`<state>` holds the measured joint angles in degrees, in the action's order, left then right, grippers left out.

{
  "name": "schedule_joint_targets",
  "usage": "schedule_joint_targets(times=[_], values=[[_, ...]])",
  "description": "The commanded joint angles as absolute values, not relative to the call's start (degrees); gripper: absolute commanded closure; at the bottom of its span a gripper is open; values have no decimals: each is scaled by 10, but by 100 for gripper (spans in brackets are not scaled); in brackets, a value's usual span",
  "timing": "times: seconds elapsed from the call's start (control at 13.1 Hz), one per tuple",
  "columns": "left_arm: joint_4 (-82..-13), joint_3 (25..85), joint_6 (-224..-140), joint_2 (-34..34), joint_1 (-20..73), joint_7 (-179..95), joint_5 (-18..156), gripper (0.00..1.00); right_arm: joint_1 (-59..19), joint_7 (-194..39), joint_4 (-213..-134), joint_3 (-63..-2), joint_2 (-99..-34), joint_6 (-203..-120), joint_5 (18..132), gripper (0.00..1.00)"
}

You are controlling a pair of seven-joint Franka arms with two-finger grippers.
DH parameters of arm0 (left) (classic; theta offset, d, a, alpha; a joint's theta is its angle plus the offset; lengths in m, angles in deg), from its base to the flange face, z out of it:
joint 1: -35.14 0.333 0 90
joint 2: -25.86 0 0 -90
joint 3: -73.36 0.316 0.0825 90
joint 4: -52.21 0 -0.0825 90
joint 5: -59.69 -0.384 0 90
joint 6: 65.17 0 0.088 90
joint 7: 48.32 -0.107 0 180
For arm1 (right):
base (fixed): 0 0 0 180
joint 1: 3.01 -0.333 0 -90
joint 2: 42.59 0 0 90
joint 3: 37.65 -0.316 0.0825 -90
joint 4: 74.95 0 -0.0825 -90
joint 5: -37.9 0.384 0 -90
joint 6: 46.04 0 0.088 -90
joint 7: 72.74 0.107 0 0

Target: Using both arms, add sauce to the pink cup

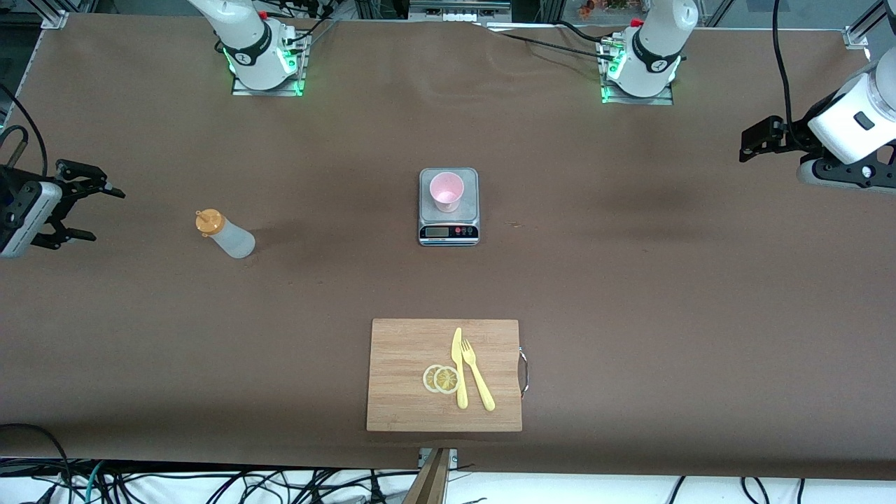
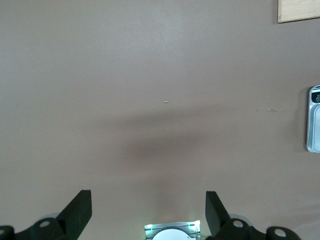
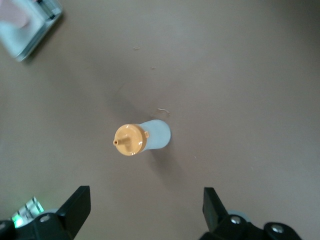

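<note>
The sauce bottle [image 1: 225, 234], whitish with an orange nozzle cap, stands on the brown table toward the right arm's end. It also shows in the right wrist view [image 3: 145, 137]. The pink cup [image 1: 446, 191] stands on a grey scale [image 1: 449, 231] at mid-table. My right gripper [image 1: 106, 214] is open and empty, in the air beside the bottle at the table's end, and its own view shows it apart from the bottle [image 3: 146, 210]. My left gripper [image 1: 747, 143] is open and empty over bare table at the left arm's end, as its own view shows [image 2: 148, 212].
A wooden cutting board [image 1: 406, 378] lies nearer the front camera than the scale, with a yellow knife [image 1: 458, 364], a yellow fork [image 1: 478, 378] and two lemon slices [image 1: 441, 379] on it. The scale's edge [image 2: 314, 120] and a board corner [image 2: 300, 10] show in the left wrist view.
</note>
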<state>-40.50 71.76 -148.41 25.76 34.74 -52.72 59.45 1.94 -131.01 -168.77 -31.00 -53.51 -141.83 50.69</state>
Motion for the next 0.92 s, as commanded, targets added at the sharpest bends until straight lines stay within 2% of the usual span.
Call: schedule_joint_targets(times=[0.0,0.38,0.84], values=[[-401,721,-1475,259,344,-537,597,0,14,-1125,-1700,-348,-493,-1432,452,0],[-401,723,-1470,259,349,-541,597,0,9,-879,-1683,-399,-460,-1431,362,0],[-397,724,-1470,259,350,-541,596,0,7,-843,-1661,-394,-447,-1425,361,0]])
